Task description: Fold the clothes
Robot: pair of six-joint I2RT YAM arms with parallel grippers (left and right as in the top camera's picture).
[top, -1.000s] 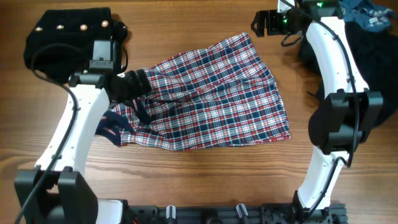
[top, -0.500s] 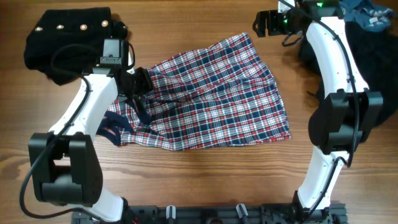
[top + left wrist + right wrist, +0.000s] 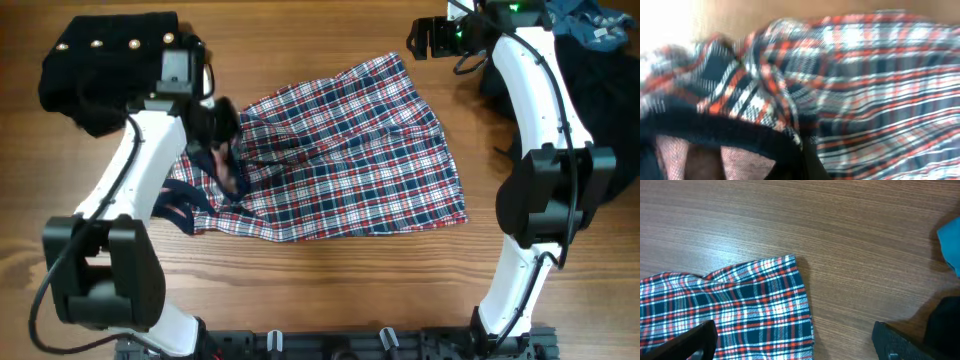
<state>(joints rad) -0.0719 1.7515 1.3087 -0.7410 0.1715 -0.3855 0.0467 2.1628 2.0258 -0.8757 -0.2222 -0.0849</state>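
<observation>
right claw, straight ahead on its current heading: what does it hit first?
Probably the plaid garment: its corner lies between the fingers of the open right claw. Bare table sits just beside that corner, and depth is unclear, so it could land on wood.

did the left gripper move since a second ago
Yes. The left gripper shifted slightly up the overhead frame, nearer the studded black garment, at the plaid garment edge.

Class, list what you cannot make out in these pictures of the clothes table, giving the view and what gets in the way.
1. Left gripper fingertips: overhead, under its own wrist; the left wrist view is blurred fabric.
2. Plaid garment left edge: overhead, under the left arm.
3. Blue garment: cut by the overhead's top edge.
4. Black garment: overhead, mostly behind the right arm.
</observation>
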